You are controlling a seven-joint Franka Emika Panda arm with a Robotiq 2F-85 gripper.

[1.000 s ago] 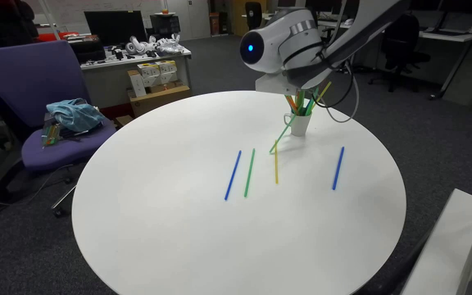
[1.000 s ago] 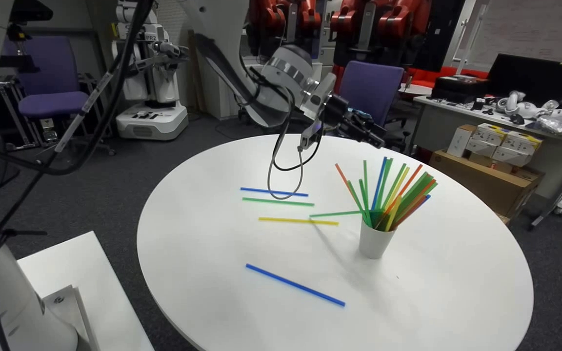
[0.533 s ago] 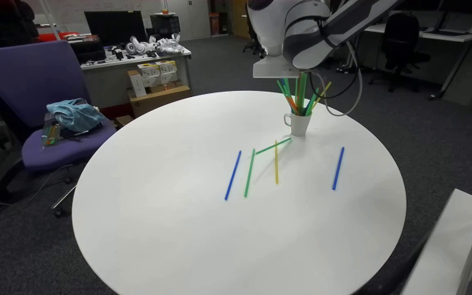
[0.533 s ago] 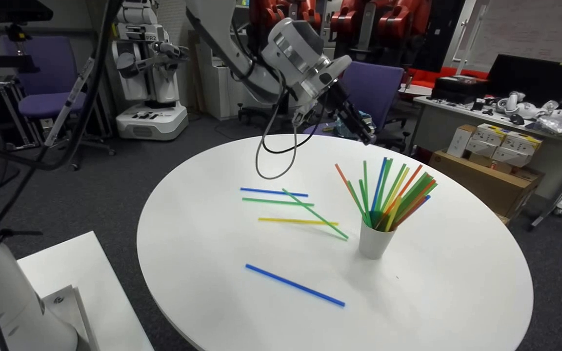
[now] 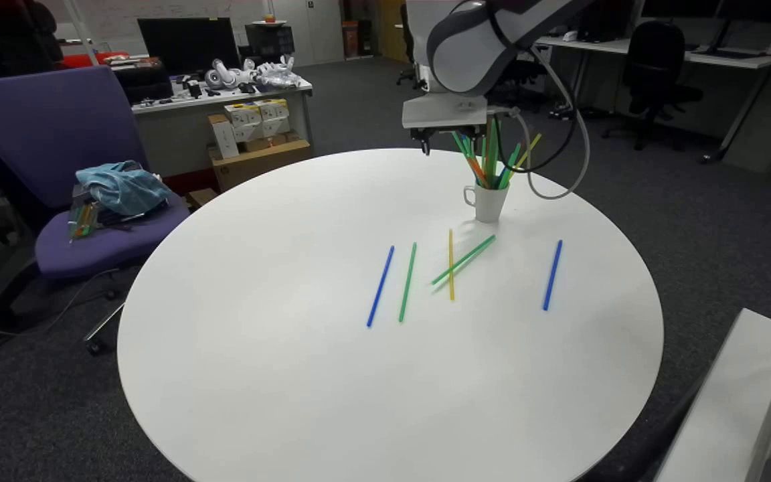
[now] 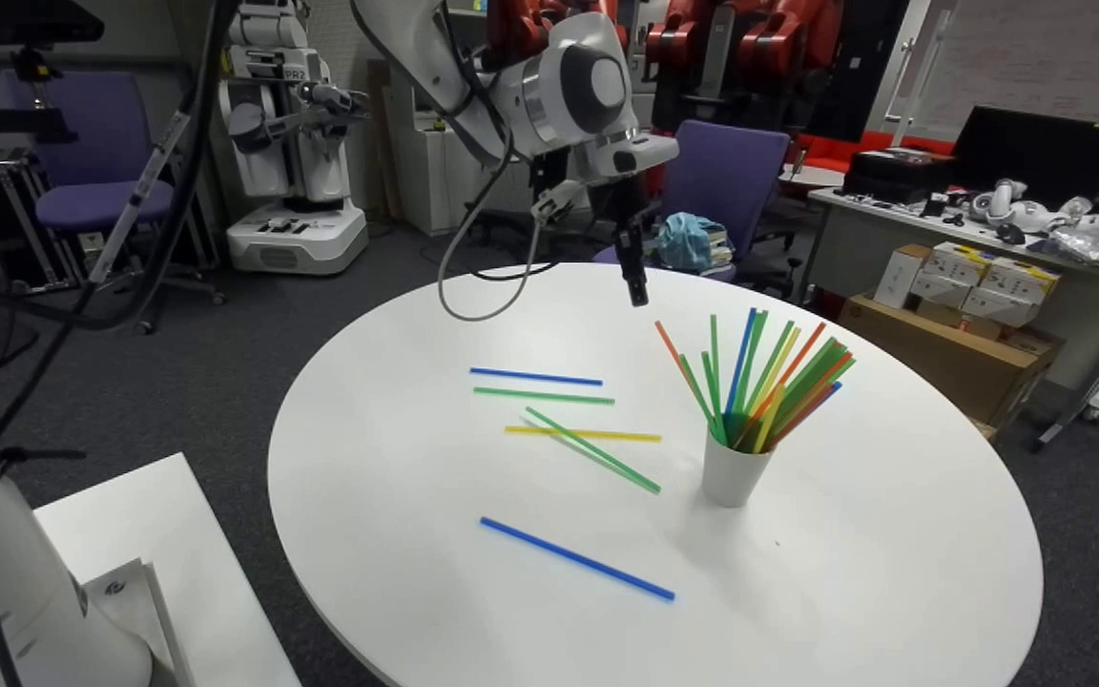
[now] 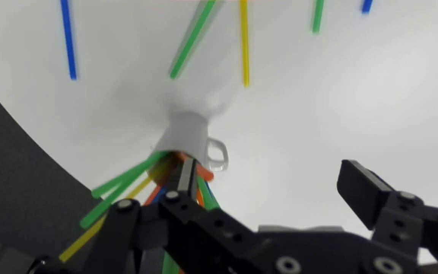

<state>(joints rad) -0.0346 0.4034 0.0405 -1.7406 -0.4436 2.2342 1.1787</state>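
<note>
Skirting the mug (image 6: 735, 479): best done with height gained before sideways travel.
Fingers (image 7: 359, 190): parted wide, nothing held.
Bunched straws (image 6: 809, 390): should be given ample room.

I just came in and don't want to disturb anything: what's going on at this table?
A robot arm is here but grips nothing: its end effector hangs open above the white table, close to a white mug holding many coloured straws; whether it touches any, I can't tell. Loose on the table, a green straw crosses a yellow straw, and a second green straw and two blue straws lie apart from those.
</note>
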